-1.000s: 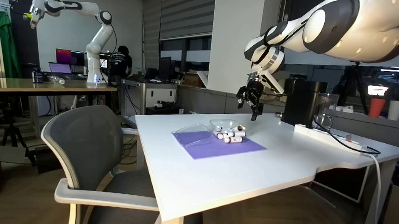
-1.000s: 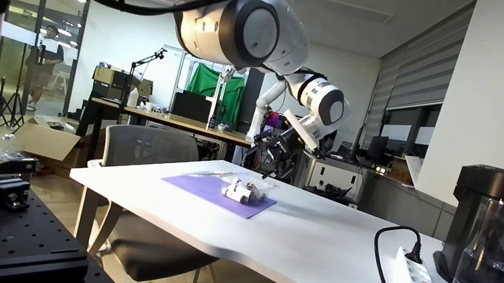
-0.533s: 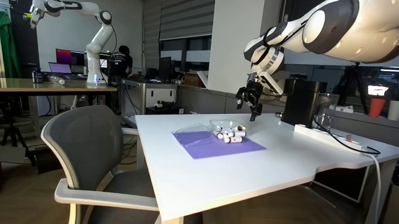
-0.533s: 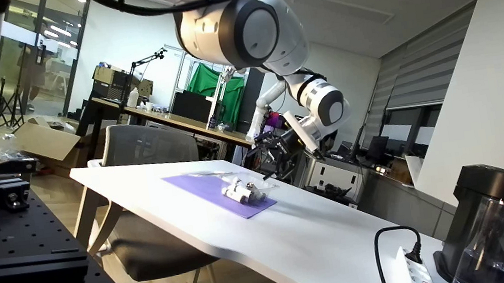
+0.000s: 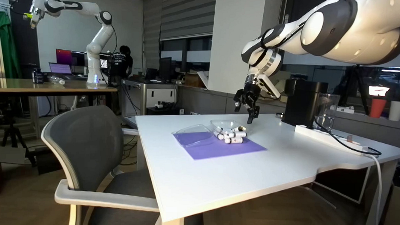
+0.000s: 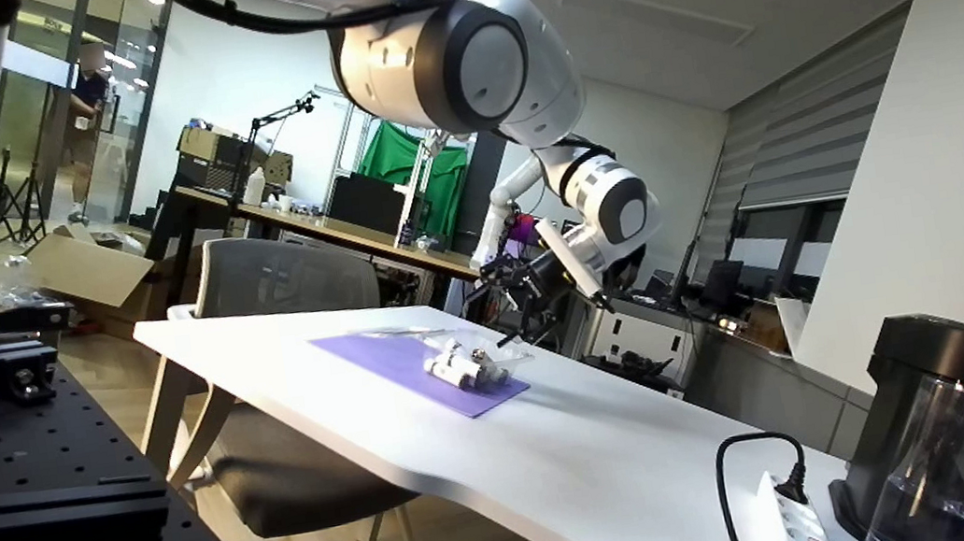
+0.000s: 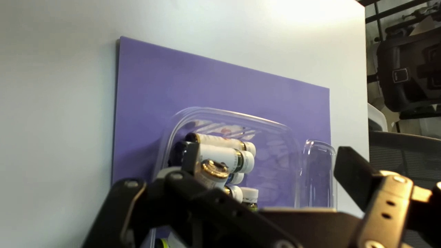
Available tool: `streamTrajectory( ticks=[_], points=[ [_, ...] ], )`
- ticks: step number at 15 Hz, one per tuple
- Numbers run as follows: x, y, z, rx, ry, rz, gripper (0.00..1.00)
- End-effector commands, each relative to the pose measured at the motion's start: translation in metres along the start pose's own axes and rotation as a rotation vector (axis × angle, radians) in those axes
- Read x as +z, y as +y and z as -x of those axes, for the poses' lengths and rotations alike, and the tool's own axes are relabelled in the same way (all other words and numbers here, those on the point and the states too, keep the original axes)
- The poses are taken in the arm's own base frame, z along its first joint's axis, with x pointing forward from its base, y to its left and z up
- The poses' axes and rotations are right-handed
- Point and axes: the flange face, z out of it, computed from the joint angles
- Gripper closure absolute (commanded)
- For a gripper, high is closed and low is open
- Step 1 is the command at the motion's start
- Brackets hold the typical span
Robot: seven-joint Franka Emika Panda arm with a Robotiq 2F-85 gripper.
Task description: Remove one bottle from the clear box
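The clear box (image 7: 237, 116) is low and see-through; it also shows in both exterior views (image 5: 222, 121) (image 6: 512, 353). It sits on a flat purple mat. Several small bottles with white labels and white caps lie piled toward one side of it, among them a white-labelled bottle (image 7: 220, 155). A bottle end with a gold ring (image 7: 214, 168) points sideways. My gripper (image 7: 272, 167) is open with nothing between its fingers. In an exterior view the gripper (image 5: 244, 113) hovers above and just beside the box. Its black fingers hide part of the box and some bottles.
A clear lid-like tray (image 7: 320, 172) lies beside the box on the purple mat (image 5: 204, 152). On the white table (image 5: 248, 174) stand a black machine with a clear tank (image 5: 304, 104) and a white power strip (image 5: 330, 139) with a black cable. A grey chair (image 5: 88, 146) is at the table's side.
My gripper has moved slightly left and down, closer to the box, in an exterior view. It stays open. The box, bottles and mat have not moved.
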Motion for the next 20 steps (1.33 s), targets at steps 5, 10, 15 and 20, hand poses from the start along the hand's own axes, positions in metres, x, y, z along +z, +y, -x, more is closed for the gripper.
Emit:
streamTrajectory(
  ticks=[5, 10, 15, 20],
  points=[
    [0.005, 0.003, -0.015, -0.09, 0.06, 0.058, 0.0],
    [0.007, 0.003, -0.022, -0.155, 0.084, 0.077, 0.0],
    [0.014, 0.004, -0.025, -0.172, 0.081, 0.075, 0.0],
    [0.02, 0.002, -0.031, -0.134, 0.094, 0.073, 0.0]
  ],
)
